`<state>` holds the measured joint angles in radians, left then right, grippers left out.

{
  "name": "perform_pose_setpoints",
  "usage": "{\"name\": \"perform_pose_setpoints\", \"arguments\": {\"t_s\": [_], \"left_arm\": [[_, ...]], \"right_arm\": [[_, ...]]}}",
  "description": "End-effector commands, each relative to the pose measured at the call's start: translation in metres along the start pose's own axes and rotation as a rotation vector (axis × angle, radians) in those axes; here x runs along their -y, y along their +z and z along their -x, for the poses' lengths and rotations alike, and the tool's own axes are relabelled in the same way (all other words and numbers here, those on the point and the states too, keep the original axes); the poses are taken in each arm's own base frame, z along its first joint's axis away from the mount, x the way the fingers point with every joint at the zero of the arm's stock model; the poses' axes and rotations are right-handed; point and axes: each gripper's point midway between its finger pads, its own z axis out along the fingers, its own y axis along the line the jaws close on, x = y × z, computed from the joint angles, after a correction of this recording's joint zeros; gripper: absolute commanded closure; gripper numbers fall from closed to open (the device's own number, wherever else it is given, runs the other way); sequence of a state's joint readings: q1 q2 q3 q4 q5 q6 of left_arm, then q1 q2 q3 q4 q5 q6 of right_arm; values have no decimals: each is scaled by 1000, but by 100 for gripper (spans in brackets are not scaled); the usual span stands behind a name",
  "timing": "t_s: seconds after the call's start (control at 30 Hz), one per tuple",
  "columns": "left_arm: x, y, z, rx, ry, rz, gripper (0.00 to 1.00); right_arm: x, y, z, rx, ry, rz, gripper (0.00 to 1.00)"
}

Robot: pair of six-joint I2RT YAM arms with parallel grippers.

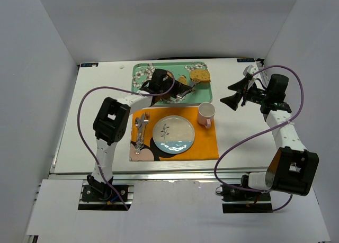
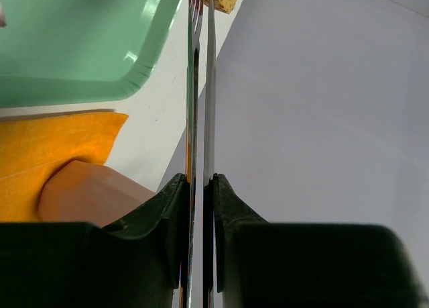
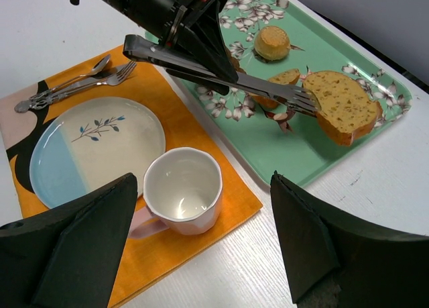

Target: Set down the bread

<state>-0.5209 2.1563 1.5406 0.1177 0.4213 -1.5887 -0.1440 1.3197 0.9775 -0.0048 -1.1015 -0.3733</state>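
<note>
Right hand point(image 1: 234, 93): released, fingers spread wide, hanging over the bare counter point(image 3: 375, 207) to the right of the cup point(image 3: 182, 190); it holds nothing and stands apart from the work, likely so that the other arm has room.
Left hand point(image 2: 199, 187): clenched on the tongs point(image 3: 221, 76) near their middle, pressing the two blades almost together so that the tips can pinch.
Bread point(image 3: 342, 107): at the right end of the green tray point(image 3: 268, 147), its near edge caught between the tong tips; whether it is lifted or rests on the tray I cannot tell.
Neighbours: a narrow yellowish slice point(image 3: 285, 78) lies just beside the tong blades and a small round cake point(image 3: 271, 43) sits further back; neither is gripped.
Plate point(image 3: 100, 147): bare, on the orange placemat point(image 3: 194, 127), between the cutlery point(image 3: 80, 80) and the cup, probably where the slice belongs.
Step in hand: by my judgement the grasp is made and the carry to the plate is not yet done.
Risk: a pinch at one edge may let the slice droop or slip.
</note>
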Motion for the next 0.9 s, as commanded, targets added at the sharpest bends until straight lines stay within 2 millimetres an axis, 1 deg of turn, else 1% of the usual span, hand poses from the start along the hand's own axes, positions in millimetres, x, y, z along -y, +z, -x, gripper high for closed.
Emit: {"name": "perform_pose_setpoints", "arguments": {"t_s": [0.0,0.03,0.07,0.1,0.13,0.17,0.2,0.23,0.27,0.3,0.33,0.37,0.4,0.43,0.47,0.5,0.53,0.57,0.6,0.63,0.67,0.7,0.73,0.77,0.8,0.83,0.87], "left_arm": [[89,-40,-26,-28,127,-194,100],[90,-42,-27,-30,145,-195,100],[97,-48,-30,-30,162,-212,100],[100,-52,-32,-29,173,-223,100],[100,-55,-34,-30,184,-226,100],[110,-66,-38,-27,212,-253,100],[114,-72,-40,-26,228,-270,100],[110,-76,-42,-29,239,-268,100],[110,-83,-42,-23,259,-274,100],[122,-99,-48,-20,284,-311,100],[122,-107,-48,-15,308,-318,100],[107,-110,-49,-20,312,-292,100],[109,-126,-51,-7,329,-288,100],[101,-133,-52,-7,349,-264,100],[79,-136,-50,-4,384,-217,100],[61,-143,-48,-1,379,-155,100],[63,-163,-55,6,424,-166,100],[58,-172,-59,0,426,-168,100],[31,-178,-58,-8,403,-128,100],[36,-200,-67,0,434,-159,100],[30,-209,-70,4,445,-161,100],[-1,-214,-69,1,412,-87,100],[-2,-230,-75,9,434,-100,100],[-11,-236,-77,12,432,-86,100],[-39,-239,-78,5,402,-20,100],[-49,-243,-80,5,405,3,100],[-58,-252,-84,3,403,21,100]], "right_arm": [[-3,-5,25,34,-69,5,16],[-4,-5,25,36,-70,9,16],[-4,-5,26,37,-75,9,16],[-4,-5,26,37,-76,9,16],[-4,-5,26,37,-76,10,16],[-4,-5,26,38,-79,11,16],[-4,-5,26,38,-81,11,16],[-4,-5,27,39,-87,13,16],[-5,-5,24,30,-67,14,16],[-6,-5,23,28,-63,15,16],[-6,-5,22,27,-62,17,16],[-6,-5,21,26,-62,18,16],[-6,-5,22,26,-64,19,16],[-6,-5,22,26,-65,19,16],[-7,-5,21,25,-66,21,16],[-7,-5,21,24,-67,23,16],[-7,-5,20,21,-68,21,16],[-8,-6,19,18,-67,24,16],[-8,-6,18,16,-67,23,16],[-9,-6,17,15,-66,25,16],[-9,-6,16,14,-66,26,16],[-10,-6,15,14,-65,31,16],[-10,-5,14,14,-61,34,16],[-12,-5,14,15,-58,40,16],[-12,-5,13,14,-55,42,16],[-13,-4,12,15,-53,50,16],[-14,-3,13,16,-54,56,16]]}}
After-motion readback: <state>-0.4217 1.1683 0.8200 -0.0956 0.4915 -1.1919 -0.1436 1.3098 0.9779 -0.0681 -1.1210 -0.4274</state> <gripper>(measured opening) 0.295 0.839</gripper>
